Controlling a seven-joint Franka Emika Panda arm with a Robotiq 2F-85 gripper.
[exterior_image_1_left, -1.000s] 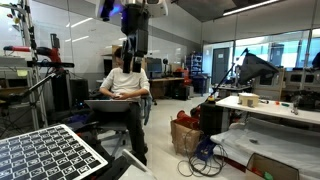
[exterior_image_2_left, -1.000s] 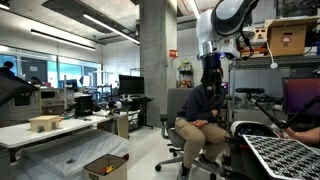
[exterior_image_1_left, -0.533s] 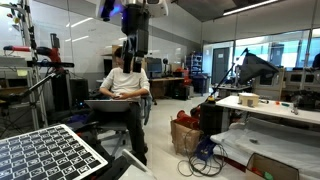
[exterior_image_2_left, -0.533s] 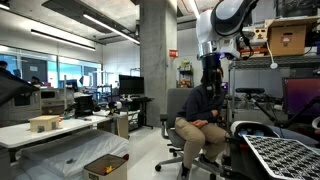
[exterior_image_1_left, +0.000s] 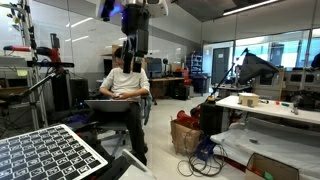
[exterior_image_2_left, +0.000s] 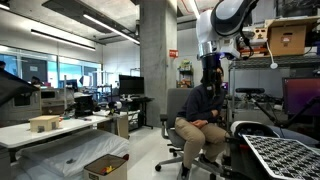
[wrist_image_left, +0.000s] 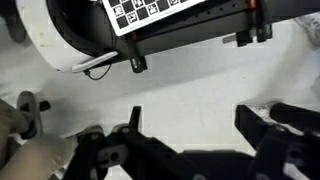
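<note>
My gripper (wrist_image_left: 190, 118) is open and empty; its two black fingers stand wide apart over a bare light surface in the wrist view. In both exterior views the arm hangs high, with the gripper (exterior_image_1_left: 132, 55) (exterior_image_2_left: 210, 70) pointing down in front of a seated person (exterior_image_1_left: 126, 85) (exterior_image_2_left: 200, 125). A checkered calibration board (exterior_image_1_left: 45, 155) (exterior_image_2_left: 285, 155) lies below; in the wrist view its edge (wrist_image_left: 150, 10) shows at the top, on a black frame. The gripper touches nothing.
A person sits on an office chair holding a laptop. White tables with a wooden block (exterior_image_2_left: 44, 123) and boxes (exterior_image_1_left: 247, 100) stand to the side. A cardboard box (exterior_image_2_left: 105, 166) and cables (exterior_image_1_left: 205, 155) lie on the floor. A concrete column (exterior_image_2_left: 155, 60) stands behind.
</note>
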